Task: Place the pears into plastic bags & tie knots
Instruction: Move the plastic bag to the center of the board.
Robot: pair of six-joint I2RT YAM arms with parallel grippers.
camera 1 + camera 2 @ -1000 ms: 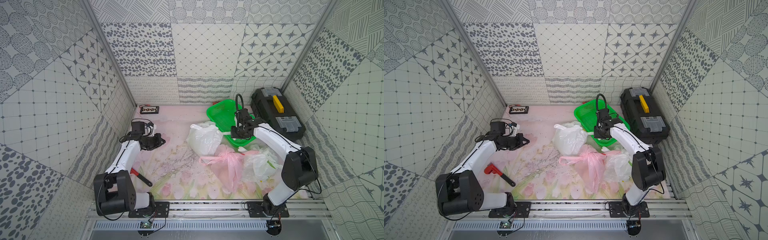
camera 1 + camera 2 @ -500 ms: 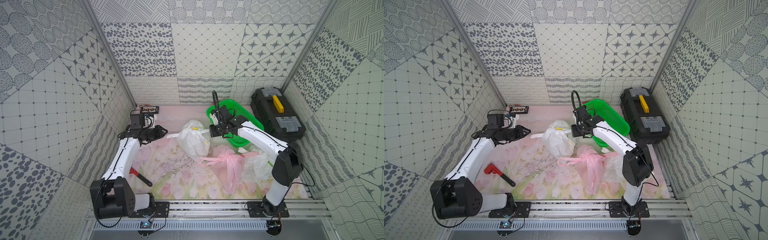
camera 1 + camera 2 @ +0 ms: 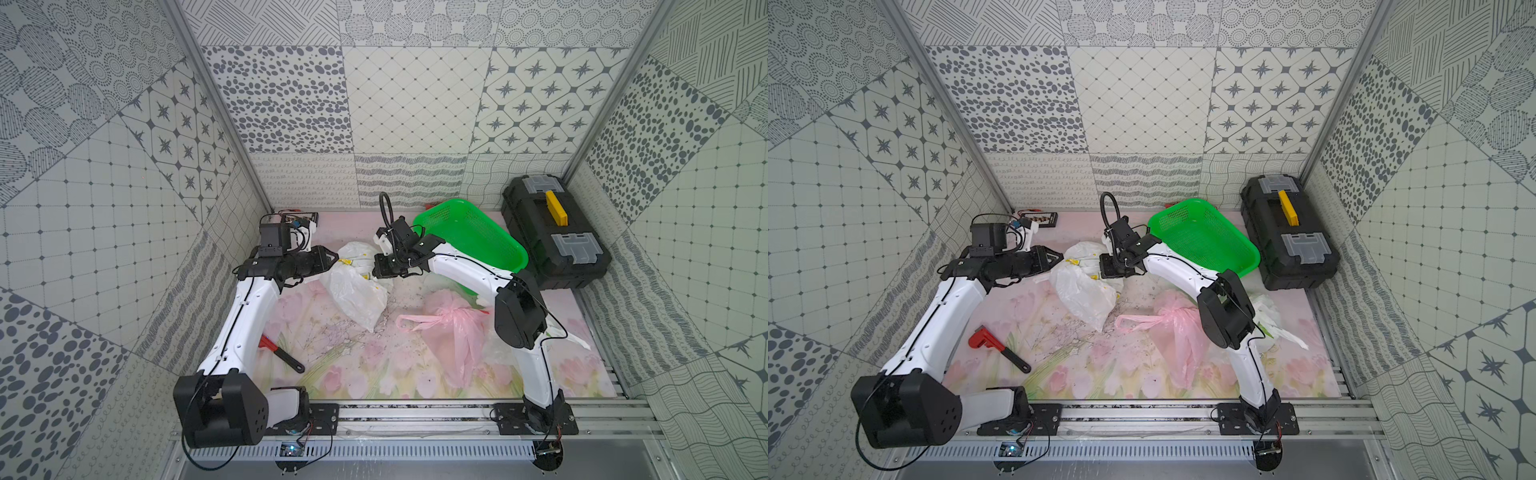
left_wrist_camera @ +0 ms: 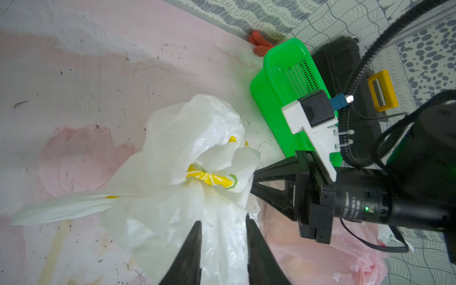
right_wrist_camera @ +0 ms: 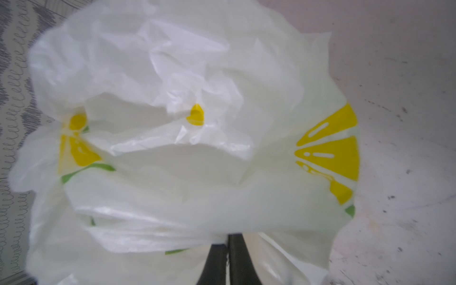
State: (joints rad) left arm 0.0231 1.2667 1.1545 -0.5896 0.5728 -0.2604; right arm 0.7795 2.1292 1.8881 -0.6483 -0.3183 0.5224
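Where the right arm's black wrist motor (image 4: 357, 204) faces the left wrist camera, the word DAMIAO reads plainly on it; the finer print alongside is too small to make out; the white bag (image 3: 353, 291), printed with yellow lemon slices, lies toward the back of the tabletop (image 3: 353, 365), its bunched neck between the two arms; the left pincer (image 4: 223, 222) stands parted with a clear gap, bag plastic showing through it; the right pincer (image 5: 227, 237) has its jaws a narrow slit apart against the gathered plastic, and whether they pinch it I cannot tell, since the bag fills that camera's view; the pink bag (image 3: 453, 328) lies nearer the front, just beside a second white bag (image 3: 1266, 309) half hidden by the right arm; behind them sit a green basket (image 3: 478, 237) and a black toolbox (image 3: 552, 237) with a yellow handle; a red wrench (image 3: 992, 343) lies beside the left arm.
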